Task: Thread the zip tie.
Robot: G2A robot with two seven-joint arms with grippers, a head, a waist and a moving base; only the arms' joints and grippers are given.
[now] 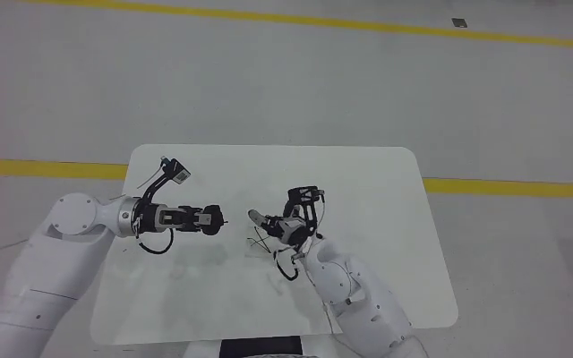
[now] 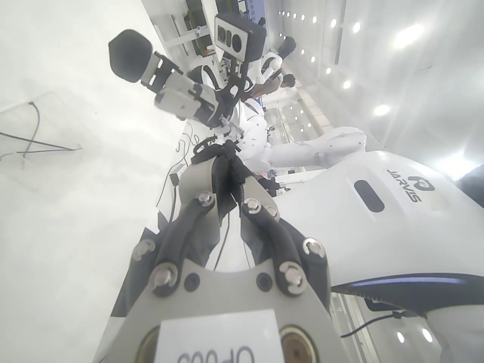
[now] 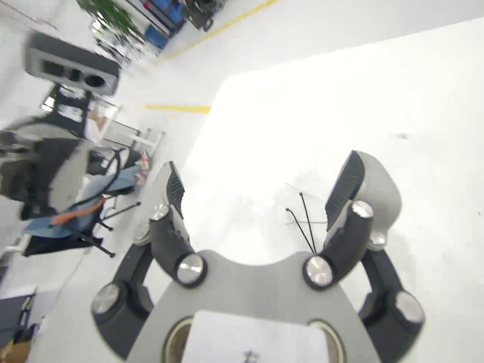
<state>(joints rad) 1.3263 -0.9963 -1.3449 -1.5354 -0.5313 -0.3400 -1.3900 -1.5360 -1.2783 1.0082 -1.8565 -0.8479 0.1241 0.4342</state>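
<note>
Zip ties [image 3: 307, 221] lie crossed on the table [image 1: 376, 197] just by the right claw [image 3: 261, 171], which is spread wide; the left claw [image 2: 227, 160] is clenched. A shallow pinch could skid those thin ties away.

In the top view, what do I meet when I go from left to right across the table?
First the left arm's wrist camera, then the left gripper, the right gripper, the right arm's wrist camera.
</note>
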